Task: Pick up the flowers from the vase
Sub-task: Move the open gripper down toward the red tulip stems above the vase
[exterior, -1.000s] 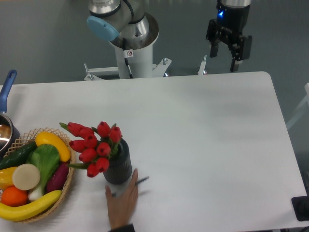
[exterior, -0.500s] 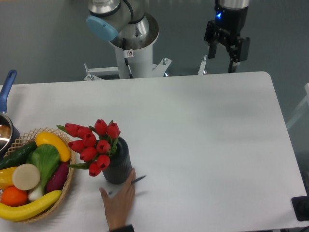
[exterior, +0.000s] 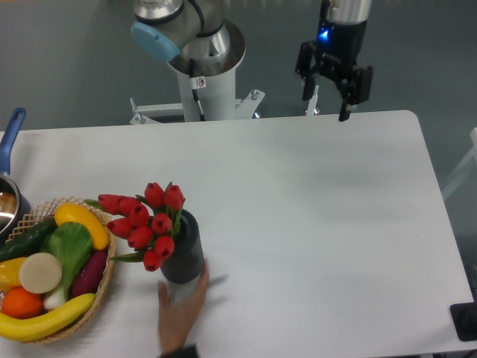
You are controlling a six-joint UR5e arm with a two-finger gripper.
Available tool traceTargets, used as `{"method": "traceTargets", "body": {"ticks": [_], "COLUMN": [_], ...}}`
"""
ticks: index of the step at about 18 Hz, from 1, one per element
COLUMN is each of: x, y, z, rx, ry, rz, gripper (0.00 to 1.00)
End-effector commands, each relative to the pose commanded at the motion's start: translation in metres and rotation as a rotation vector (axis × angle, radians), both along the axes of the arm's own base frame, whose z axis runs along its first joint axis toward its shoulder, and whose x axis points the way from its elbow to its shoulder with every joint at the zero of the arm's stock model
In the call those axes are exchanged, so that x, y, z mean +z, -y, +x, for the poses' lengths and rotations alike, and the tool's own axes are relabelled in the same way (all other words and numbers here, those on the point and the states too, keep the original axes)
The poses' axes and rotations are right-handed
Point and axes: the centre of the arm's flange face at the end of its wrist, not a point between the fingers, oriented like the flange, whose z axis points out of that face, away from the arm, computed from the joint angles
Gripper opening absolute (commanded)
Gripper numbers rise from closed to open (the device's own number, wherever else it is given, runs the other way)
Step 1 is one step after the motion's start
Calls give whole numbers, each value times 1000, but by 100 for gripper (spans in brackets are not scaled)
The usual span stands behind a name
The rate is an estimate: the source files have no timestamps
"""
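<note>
At the table's front left, the flowers (exterior: 145, 222) stand in the vase (exterior: 183, 250), the red buds leaning out to the left over its rim with green leaves among them. The vase is upright on the white table (exterior: 313, 224). A hand (exterior: 181, 304) reaches in from the bottom edge and touches the vase's base at the front; a faint shadow lies on the table just right of it. Just left of the flowers sits a basket (exterior: 45, 287) of fruit and vegetables, and a pot (exterior: 9, 195) with a blue handle shows at the left edge.

The gripper (exterior: 326, 101) hangs well apart from the flowers, far back and to the right, above the table's rear edge. Its fingers point downward and are spread, with nothing between them. The arm's base (exterior: 201, 74) stands behind the table, back of the vase.
</note>
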Motion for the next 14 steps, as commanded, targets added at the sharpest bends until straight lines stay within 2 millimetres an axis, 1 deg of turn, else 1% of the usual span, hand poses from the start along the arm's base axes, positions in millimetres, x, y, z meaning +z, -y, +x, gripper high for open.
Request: {"method": "traceTargets", "body": {"ticks": [3, 5, 6, 8, 10, 12, 14], "x": [-12, -22, -29, -33, -36, -44, -50], "y": [-19, -35, -41, -49, -58, -81, -103], "z": [8, 13, 15, 19, 23, 31, 37], "rx": [7, 9, 9, 6, 15, -18, -8], "ry": [52, 120, 151, 178, 196, 200, 266], "rz": [2, 75, 124, 226, 273, 287, 342], "gripper": [100, 100, 100, 100, 100, 100, 100]}}
